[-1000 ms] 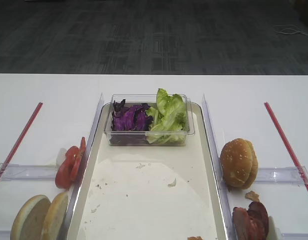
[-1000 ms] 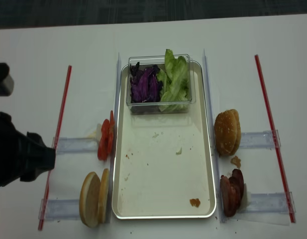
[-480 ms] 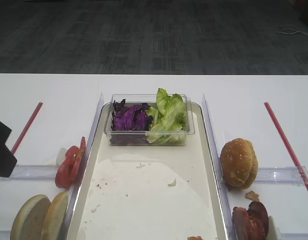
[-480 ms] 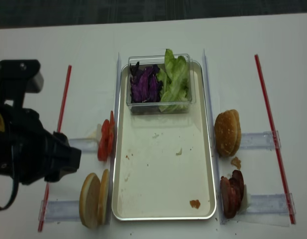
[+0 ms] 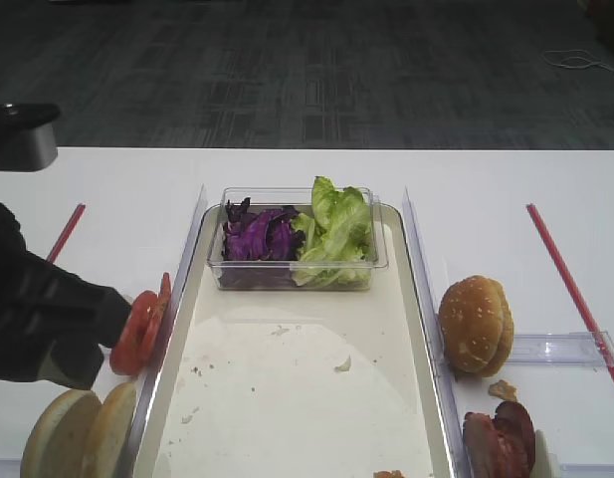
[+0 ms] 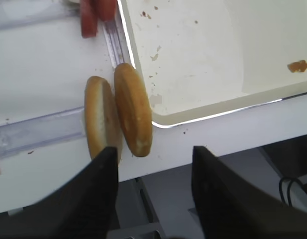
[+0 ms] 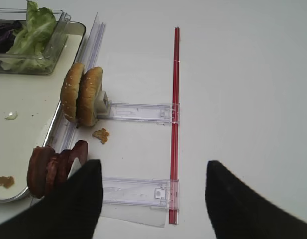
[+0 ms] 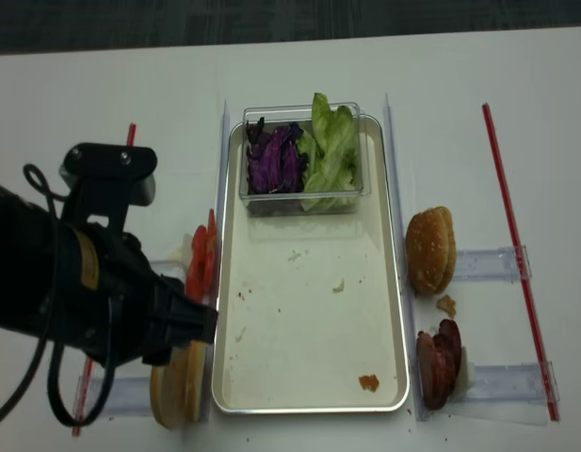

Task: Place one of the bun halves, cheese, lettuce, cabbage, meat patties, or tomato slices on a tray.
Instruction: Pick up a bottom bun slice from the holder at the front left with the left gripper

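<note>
Left wrist: left gripper (jaws apart) above bun halves.

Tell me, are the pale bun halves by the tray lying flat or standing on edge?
Standing on edge. The bun halves stand side by side, rims up, just outside the tray corner, in the left wrist view.

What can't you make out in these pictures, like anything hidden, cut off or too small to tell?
- Left gripper: both high views hide its tips behind the black arm.
- Pale cream bun halves standing on edge: realsense view, partly covered by that arm.
- Thin red tomato slices: left wrist view, cut by the top edge.
- Dark reddish-brown meat patties: exterior high view, cut by the bottom edge.
- Cheese: not identifiable in any view.
</note>
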Available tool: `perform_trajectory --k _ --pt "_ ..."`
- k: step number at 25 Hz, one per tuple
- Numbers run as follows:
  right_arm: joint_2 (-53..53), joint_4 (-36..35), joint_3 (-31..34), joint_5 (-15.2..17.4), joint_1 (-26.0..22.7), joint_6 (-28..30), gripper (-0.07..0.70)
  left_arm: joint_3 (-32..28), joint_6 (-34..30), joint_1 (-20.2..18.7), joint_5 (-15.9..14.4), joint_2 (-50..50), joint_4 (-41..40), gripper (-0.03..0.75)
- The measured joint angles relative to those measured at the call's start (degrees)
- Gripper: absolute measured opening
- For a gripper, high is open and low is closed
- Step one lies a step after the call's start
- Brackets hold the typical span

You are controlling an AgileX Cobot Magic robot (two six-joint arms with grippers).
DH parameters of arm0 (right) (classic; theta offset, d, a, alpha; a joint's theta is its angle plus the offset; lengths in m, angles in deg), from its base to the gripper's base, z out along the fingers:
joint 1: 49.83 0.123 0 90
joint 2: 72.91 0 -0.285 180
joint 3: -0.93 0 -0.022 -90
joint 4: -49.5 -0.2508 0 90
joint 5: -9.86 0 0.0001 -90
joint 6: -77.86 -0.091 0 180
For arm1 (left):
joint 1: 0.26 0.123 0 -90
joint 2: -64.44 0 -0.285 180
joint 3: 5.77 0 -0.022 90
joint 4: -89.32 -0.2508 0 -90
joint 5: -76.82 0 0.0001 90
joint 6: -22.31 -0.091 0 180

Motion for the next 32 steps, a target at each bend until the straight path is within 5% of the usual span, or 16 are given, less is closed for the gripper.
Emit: perform_trajectory --k 9,32 --pt "0.00 0.00 0.00 0.00 0.00 0.00 0.470 0.00 7.17 -5.45 1.34 4.11 -3.80 0.324" --pt "0.00 0.02 0.09 0.00 0.00 0.00 0.470 -0.55 11.47 -5.57 4.22 14.07 -6.32 0.324"
